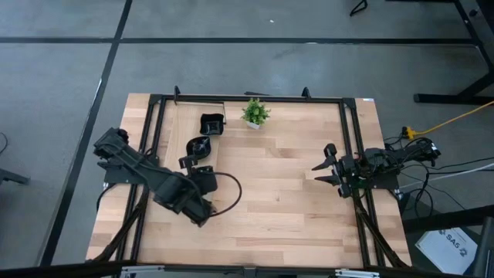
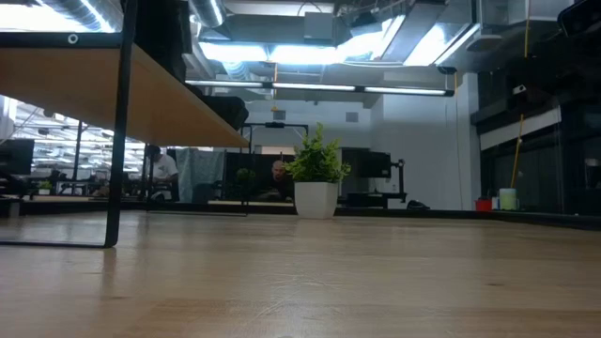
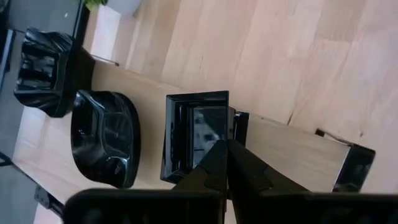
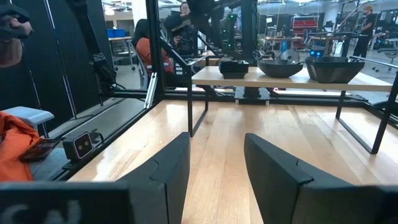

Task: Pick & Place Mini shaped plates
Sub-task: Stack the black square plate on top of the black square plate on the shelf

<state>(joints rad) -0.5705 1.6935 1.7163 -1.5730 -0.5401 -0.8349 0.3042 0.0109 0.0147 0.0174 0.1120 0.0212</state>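
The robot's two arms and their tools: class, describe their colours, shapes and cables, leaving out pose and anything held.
Both arms are dark, jointed and blocky. The left tool ends in two flat black fingers that taper to a point. A black cable loops out from that arm's wrist. The right tool has two broad, angular, matte black fingers. Black cables and one yellow cable trail behind its base.

High view: overhead, straight down, far, whole worktop (image 1: 270, 193) and both arms. Low view: worktop level, looking across at potted plant (image 2: 316, 183) (also in high view) and room. Left wrist view: close, down onto raised shelf (image 3: 292, 149) with dishes (image 3: 102, 137). Right wrist view: level across worktop, same shelf farther off.
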